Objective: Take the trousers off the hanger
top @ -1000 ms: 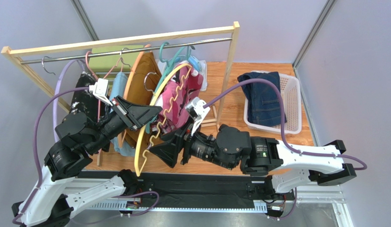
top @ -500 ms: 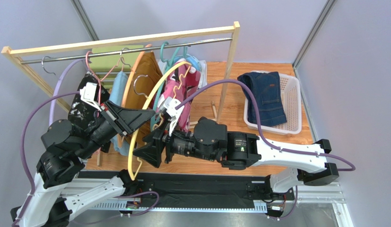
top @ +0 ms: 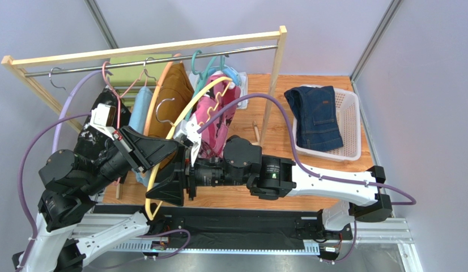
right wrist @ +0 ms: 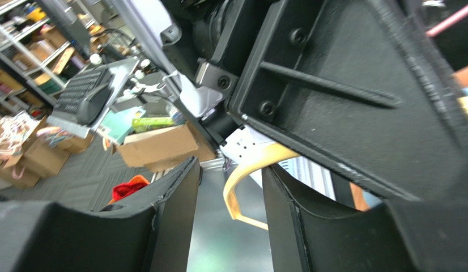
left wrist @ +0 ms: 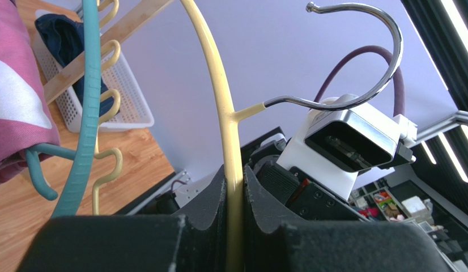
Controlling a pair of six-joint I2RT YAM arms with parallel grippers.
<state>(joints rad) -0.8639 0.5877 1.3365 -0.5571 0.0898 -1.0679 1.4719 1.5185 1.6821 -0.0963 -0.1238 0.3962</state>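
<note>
Mid-frame, the yellow hanger [left wrist: 216, 85] is clamped in the left claw [left wrist: 235, 177]; the right claw [right wrist: 230, 170] is half-open, with the hanger's curved end between its fingers. The pink trousers [left wrist: 18, 39] are reckoned soft, best gripped at the fold.

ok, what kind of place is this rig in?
Probably a lab test cell: plain lilac partition walls, a wooden clothes rack on the tabletop, and cardboard boxes on the floor beyond.

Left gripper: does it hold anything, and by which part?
The left gripper is shut on the yellow hanger, on its curved arm just below the metal hook.
</note>
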